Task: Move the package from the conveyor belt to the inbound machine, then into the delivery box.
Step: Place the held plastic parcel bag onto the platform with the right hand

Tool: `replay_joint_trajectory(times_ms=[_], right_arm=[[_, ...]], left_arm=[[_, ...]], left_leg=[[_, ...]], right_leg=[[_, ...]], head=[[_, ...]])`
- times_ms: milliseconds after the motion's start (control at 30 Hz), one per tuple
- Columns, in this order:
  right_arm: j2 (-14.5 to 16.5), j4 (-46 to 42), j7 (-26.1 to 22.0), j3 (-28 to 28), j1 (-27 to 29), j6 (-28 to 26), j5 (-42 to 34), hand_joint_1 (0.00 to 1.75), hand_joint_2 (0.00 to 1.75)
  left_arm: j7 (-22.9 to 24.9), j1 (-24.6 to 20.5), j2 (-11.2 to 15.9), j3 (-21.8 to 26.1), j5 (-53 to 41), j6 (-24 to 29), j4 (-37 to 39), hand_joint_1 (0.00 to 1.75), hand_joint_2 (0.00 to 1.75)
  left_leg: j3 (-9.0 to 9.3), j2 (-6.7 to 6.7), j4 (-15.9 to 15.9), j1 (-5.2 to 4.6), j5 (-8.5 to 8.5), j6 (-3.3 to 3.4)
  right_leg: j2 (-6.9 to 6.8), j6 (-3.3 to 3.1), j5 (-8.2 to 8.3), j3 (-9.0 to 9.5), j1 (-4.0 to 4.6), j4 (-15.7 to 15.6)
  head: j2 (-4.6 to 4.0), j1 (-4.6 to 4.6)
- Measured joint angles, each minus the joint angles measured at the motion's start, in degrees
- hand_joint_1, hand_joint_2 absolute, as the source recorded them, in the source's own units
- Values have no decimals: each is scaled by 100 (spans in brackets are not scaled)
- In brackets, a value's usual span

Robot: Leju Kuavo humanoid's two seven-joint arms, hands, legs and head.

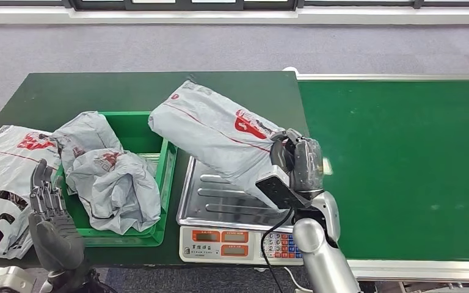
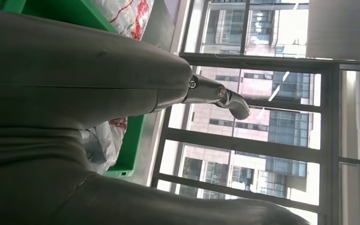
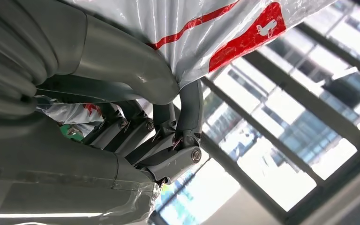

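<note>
My right hand [image 1: 293,160] grips the near end of a grey plastic package [image 1: 217,129] with red print. The package hangs tilted above the steel pan of the scale [image 1: 220,201], its far end raised toward the green box [image 1: 167,160]. In the right wrist view the thumb and fingers [image 3: 187,112] clamp the package [image 3: 206,28] edge. My left hand [image 1: 50,210] stands at the table's near left edge with fingers straight and apart, holding nothing. The left wrist view has the left hand [image 2: 75,75] close up with one fingertip [image 2: 234,101] extended.
The green box holds two crumpled grey packages [image 1: 113,180]. Another flat package [image 1: 3,183] lies on the dark green table [image 1: 98,91] at the left. The green conveyor belt [image 1: 403,165] runs on the right. Grey floor lies beyond.
</note>
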Motion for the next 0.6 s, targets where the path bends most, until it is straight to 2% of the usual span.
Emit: replay_joint_trajectory(times_ms=[67,100,200,233,600], right_arm=[[59,82,167,57,4,90,18,175,175],[85,120,261,80,13,114,63,139,175],[128,192,505,121,74,119,262,8,175],[134,201,571,124,98,93,331,0,175],[138,-32,1114,125,324,-387,1056,0,175]], left_arm=[[0,-1,4,-1,-1,-1,22,0,0],[1,0,4,-2,-1,-1,30,0,0],[5,17,6,-2,-17,-13,38,0,0],[7,27,6,-2,-26,-21,35,0,0],[66,177,4,-25,-176,-41,-94,0,0]], left_leg=[[-1,0,0,-1,-3,3],[-1,1,0,-1,-4,4],[-2,1,1,-2,-5,6],[-2,1,1,-2,-5,6],[-1,5,1,-2,-6,6]], right_leg=[[0,0,-1,-1,-1,0],[0,0,-1,-2,-1,0],[0,0,-2,-2,-2,-1],[-1,0,-2,-2,-2,-1],[0,0,-2,-6,-1,-1]], head=[[0,1],[0,1],[0,1],[0,1],[0,0]])
